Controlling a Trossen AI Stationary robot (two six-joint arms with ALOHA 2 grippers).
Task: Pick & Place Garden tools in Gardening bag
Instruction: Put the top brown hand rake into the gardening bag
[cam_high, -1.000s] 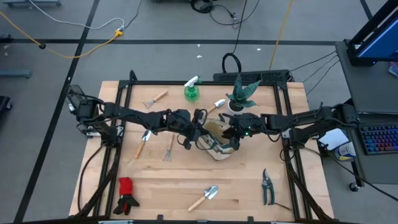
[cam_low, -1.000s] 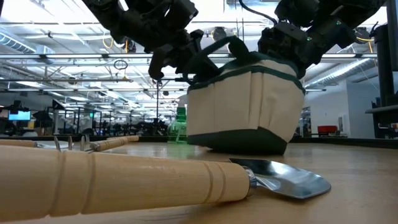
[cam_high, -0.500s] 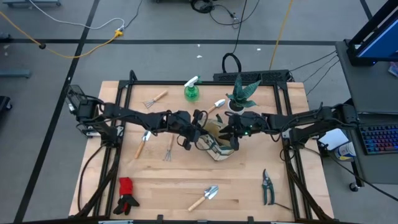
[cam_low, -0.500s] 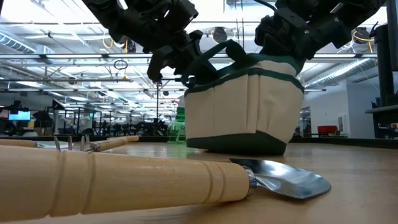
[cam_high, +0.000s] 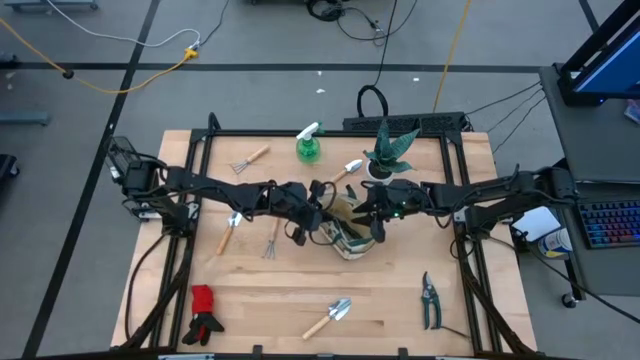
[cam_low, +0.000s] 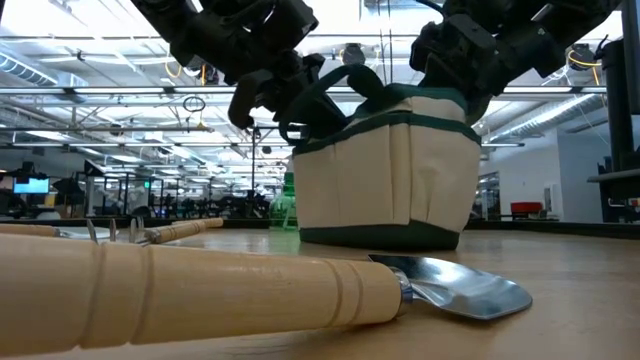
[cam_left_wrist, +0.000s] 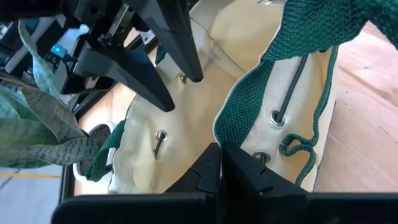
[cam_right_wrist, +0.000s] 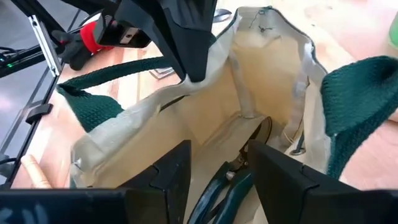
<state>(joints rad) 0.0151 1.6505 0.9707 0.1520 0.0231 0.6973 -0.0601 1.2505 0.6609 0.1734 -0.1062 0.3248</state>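
The beige gardening bag (cam_high: 347, 236) with dark green trim stands upright on its base in the middle of the table, its mouth open; it also shows in the low view (cam_low: 385, 170). My left gripper (cam_high: 318, 214) is at the bag's left side and is shut on its green handle webbing. My right gripper (cam_high: 374, 216) is at the bag's right side, with nothing between its parted fingers. The garden tools lie around the bag on the table. My left gripper pinches the dark green webbing handle (cam_left_wrist: 239, 121) between its two shut fingers, close to where the handle meets the bag's rim. It comes in from the table's left and from above. In the low view the handle loop (cam_low: 335, 85) rises from the rim to the fingers. My right gripper is part open and empty over the bag's mouth. It comes from the table's right, slanting down over the open mouth. The bag stands with its base on the table.
A rake (cam_high: 248, 158), a green spray bottle (cam_high: 309, 146), a trowel (cam_high: 348, 168) and a potted plant (cam_high: 388, 150) are at the back. A trowel (cam_high: 232, 228) and a fork (cam_high: 272, 238) lie left. Gloves (cam_high: 205, 312), a trowel (cam_high: 330, 318) and shears (cam_high: 430, 298) lie near.
The bag has tipped from leaning over to upright, and its base now lies flat on the table. My left gripper has held the handle almost still, and my right gripper has risen slightly.
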